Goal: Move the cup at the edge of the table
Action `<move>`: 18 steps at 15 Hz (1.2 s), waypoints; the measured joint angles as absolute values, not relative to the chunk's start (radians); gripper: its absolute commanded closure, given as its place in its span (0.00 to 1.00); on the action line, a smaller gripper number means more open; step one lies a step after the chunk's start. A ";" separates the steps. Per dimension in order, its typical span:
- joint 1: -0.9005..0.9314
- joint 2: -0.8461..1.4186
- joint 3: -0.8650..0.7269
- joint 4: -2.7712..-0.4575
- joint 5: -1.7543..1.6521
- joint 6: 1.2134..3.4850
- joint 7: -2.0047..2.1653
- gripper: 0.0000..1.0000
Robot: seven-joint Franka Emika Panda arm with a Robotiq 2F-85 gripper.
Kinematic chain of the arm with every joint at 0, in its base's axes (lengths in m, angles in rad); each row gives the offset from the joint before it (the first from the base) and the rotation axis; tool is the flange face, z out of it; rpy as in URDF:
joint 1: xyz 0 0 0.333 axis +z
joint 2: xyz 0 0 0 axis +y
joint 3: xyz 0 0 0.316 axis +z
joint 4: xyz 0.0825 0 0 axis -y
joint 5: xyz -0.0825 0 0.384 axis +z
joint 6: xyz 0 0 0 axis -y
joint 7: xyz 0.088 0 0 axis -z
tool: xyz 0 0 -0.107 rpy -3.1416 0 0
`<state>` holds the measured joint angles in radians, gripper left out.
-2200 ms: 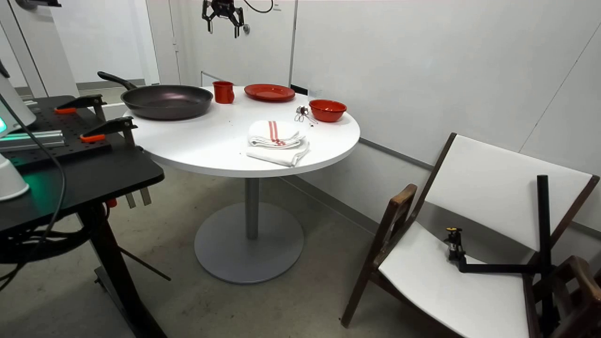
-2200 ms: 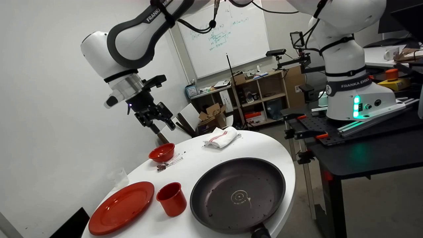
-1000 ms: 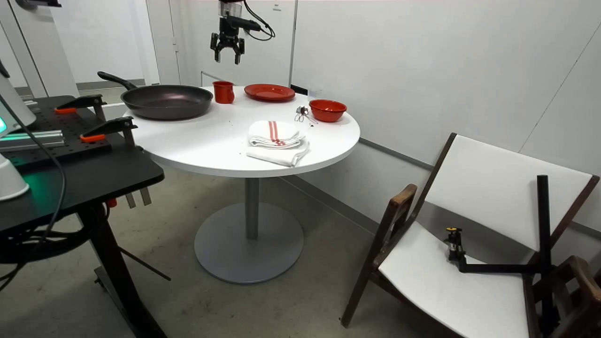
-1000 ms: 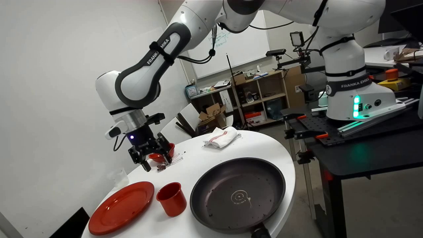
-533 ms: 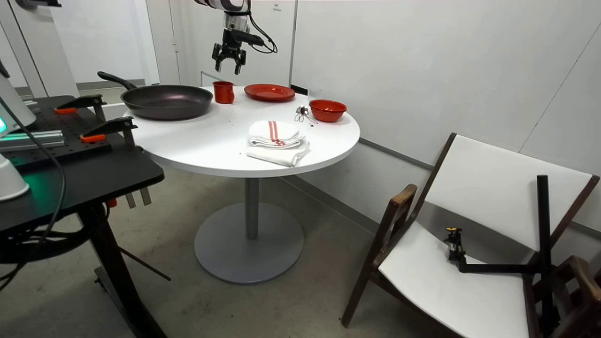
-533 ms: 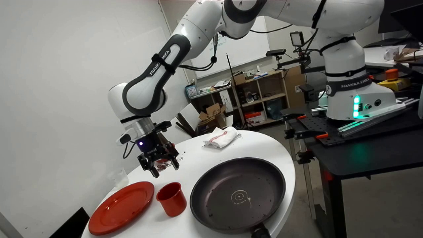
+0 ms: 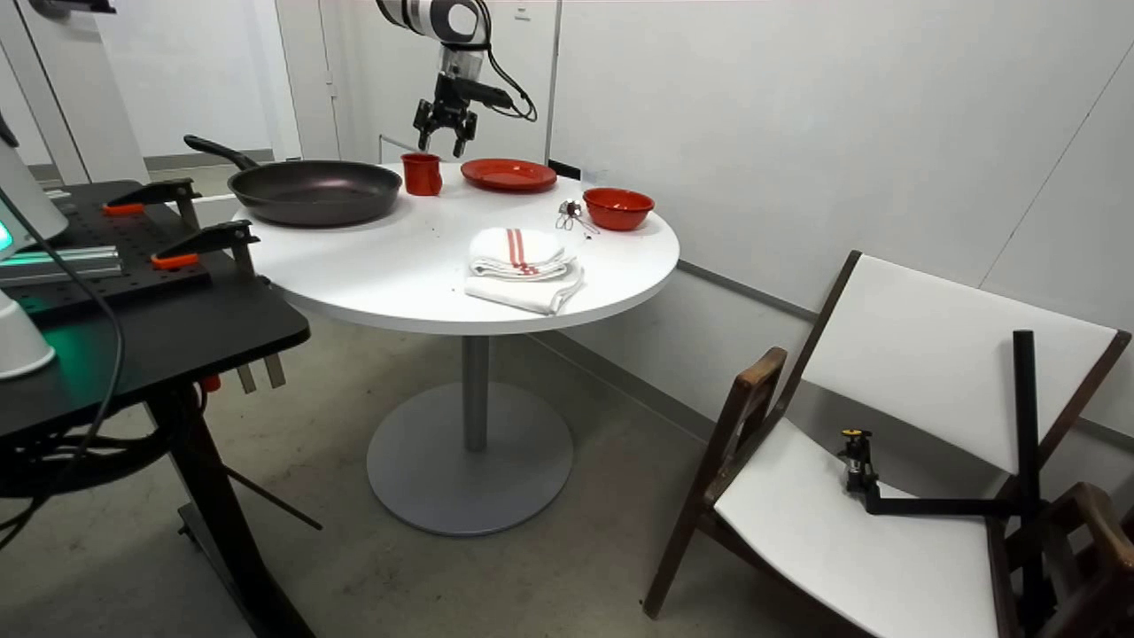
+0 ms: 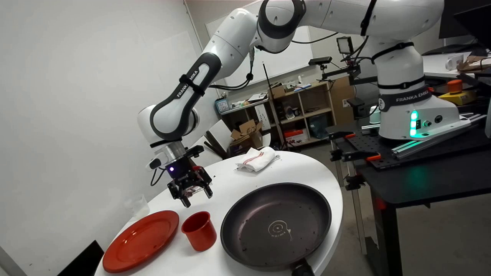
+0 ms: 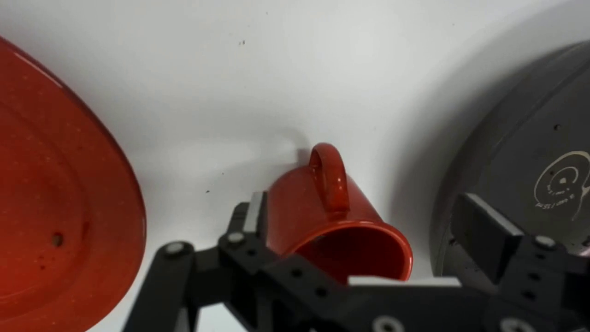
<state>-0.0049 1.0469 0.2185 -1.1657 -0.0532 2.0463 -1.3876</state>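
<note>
- Wrist view showed the gripper (image 9: 368, 223) spread wide, empty, near the cup (image 9: 306, 212).
- Pre-grasp positioning seemed in hand.
- Next likely called for centring, lowering, closing.

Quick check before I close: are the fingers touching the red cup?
Apart: in an exterior view, white tabletop shows between the fingers and the red cup.

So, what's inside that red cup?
In the cup, only red inner wall shows; its side hides the bottom, and in the wrist view the end effector covers part of the mouth.
</note>
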 measured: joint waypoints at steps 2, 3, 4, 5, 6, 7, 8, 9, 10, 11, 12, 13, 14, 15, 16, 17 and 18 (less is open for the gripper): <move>-0.013 1.068 0.219 -1.147 -0.042 2.046 -1.409 0.00; -0.014 1.078 0.219 -1.137 -0.037 2.045 -1.417 0.00; -0.014 1.086 0.219 -1.128 -0.033 2.045 -1.423 0.00; -0.014 1.093 0.220 -1.118 -0.031 2.044 -1.428 0.00; -0.014 1.101 0.221 -1.108 -0.029 2.043 -1.434 0.00; -0.013 1.107 0.222 -1.099 -0.027 2.042 -1.439 0.00; -0.013 1.114 0.224 -1.088 -0.026 2.039 -1.443 0.00; -0.012 1.120 0.226 -1.078 -0.025 2.036 -1.446 0.00; -0.012 1.127 0.228 -1.066 -0.024 2.032 -1.448 0.00; -0.011 1.135 0.229 -1.056 -0.021 2.029 -1.449 0.00; -0.010 1.142 0.232 -1.045 -0.018 2.024 -1.450 0.00; -0.010 1.151 0.235 -1.033 -0.013 2.018 -1.451 0.00; -0.009 1.160 0.237 -1.023 -0.008 2.013 -1.453 0.00; -0.008 1.169 0.240 -1.012 -0.004 2.007 -1.454 0.00; -0.008 1.179 0.242 -1.002 0.000 2.000 -1.455 0.00; -0.007 1.188 0.244 -0.993 0.004 1.995 -1.456 0.00; -0.005 1.196 0.245 -0.985 0.008 1.990 -1.457 0.00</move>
